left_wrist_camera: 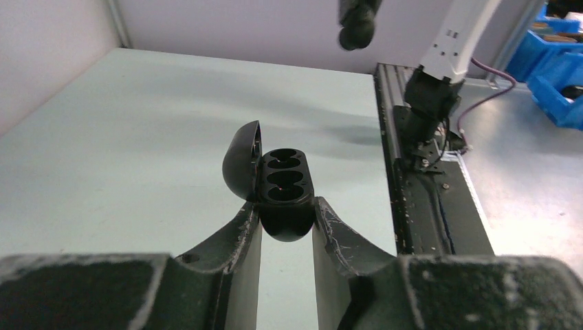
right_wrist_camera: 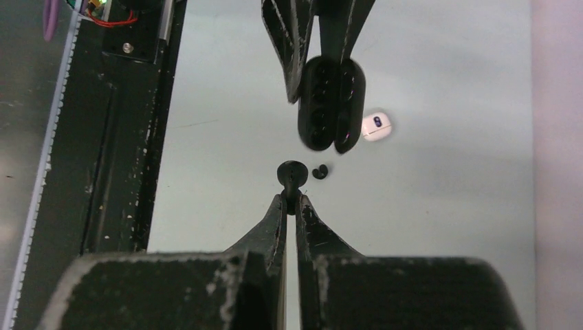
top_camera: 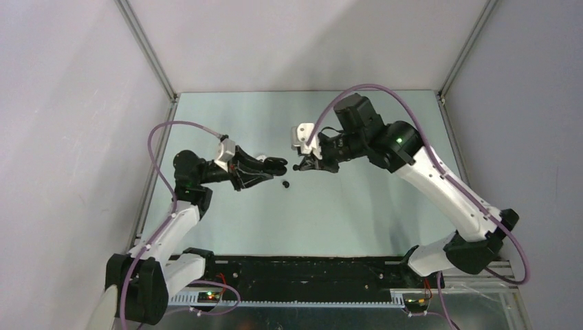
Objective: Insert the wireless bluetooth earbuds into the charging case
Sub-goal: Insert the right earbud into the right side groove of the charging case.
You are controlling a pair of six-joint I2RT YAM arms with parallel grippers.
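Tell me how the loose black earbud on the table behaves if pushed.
The loose black earbud looks tiny and rounded, so a push would probably roll or skid it across the smooth table. So small, it is likely light. Its curved shell may slip unless pinched like the held earbud in the right pincer.

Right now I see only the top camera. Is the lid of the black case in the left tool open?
Observer: Yes. The left wrist view shows the black case in the left tool with its lid swung open to one side.
Operator: Are its wells free?
Observer: The wells look empty.
Operator: Does the right tool hold an earbud?
Observer: Yes. The right wrist view shows the right tool shut on a black earbud, its round head beyond the fingertips.
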